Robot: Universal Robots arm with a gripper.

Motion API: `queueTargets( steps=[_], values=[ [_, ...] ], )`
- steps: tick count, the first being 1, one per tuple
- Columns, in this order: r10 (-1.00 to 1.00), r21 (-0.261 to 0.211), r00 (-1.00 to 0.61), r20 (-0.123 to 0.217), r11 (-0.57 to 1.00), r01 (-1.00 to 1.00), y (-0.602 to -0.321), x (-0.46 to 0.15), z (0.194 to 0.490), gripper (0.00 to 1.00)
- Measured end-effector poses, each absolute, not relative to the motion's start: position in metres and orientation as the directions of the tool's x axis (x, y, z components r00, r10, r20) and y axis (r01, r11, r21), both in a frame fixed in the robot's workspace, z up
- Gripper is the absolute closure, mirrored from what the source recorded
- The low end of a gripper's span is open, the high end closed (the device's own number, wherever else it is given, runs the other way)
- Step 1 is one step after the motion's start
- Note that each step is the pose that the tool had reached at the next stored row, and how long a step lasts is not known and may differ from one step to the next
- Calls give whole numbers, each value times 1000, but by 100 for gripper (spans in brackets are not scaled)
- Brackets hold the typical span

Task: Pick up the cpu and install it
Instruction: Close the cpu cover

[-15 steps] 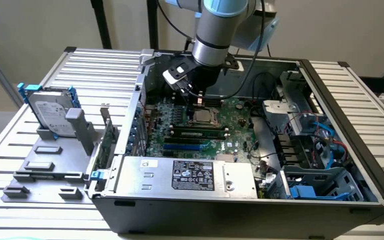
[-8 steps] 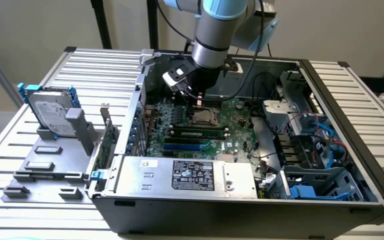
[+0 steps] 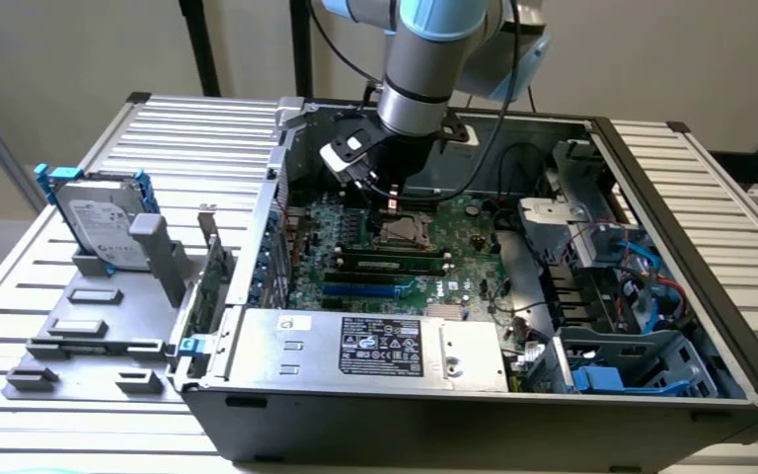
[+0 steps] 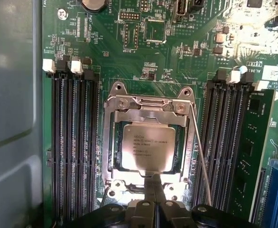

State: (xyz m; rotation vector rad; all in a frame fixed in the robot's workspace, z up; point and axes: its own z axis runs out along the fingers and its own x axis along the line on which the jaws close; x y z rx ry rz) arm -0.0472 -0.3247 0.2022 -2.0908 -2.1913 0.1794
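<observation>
Open computer case (image 3: 695, 395) lies on its side on the slatted tabletop (image 3: 194, 118), with the motherboard (image 3: 465, 222) facing up. The arm (image 3: 418, 89) comes straight down into it from above, which suits a part that has to go in flat.

The gripper (image 4: 153, 183) hangs over the socket in the middle of the board. Jaws are pressed together, tips meeting, nothing between them. The joined tip sits at one edge of the cpu (image 4: 147, 147). Can't tell whether it touches the lid or hovers just above.

The cpu lies flat in the socket, metal lid and print facing up, with the steel retaining frame (image 4: 111, 142) around all four sides. It looks level, not cocked on a corner.

The chip is close to square, so it has no real long axis. Its lines of print run crosswise to the memory slots (image 4: 72, 152) that flank the socket on both sides.

A thin lever rod (image 4: 200, 156) runs along one flank of the frame. Can't tell whether it is latched.

My judgement: the chip is down in its seat and the jaws hold nothing, so the placing part looks done. Shut jaws make a narrow point that fits inside the frame opening.

Well apart, on the exterior view's left, a hard drive (image 3: 100, 225) stands in a grey fixture (image 3: 103, 316). The power supply box (image 3: 379, 346) with its black label sits along the case's near edge.
</observation>
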Motion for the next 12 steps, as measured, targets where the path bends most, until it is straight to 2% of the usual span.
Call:
queueTargets(
  steps=[12],
  values=[
    [999, -157, -47, -5, 46, 987, -335, -60, 226, 89]
  ],
)
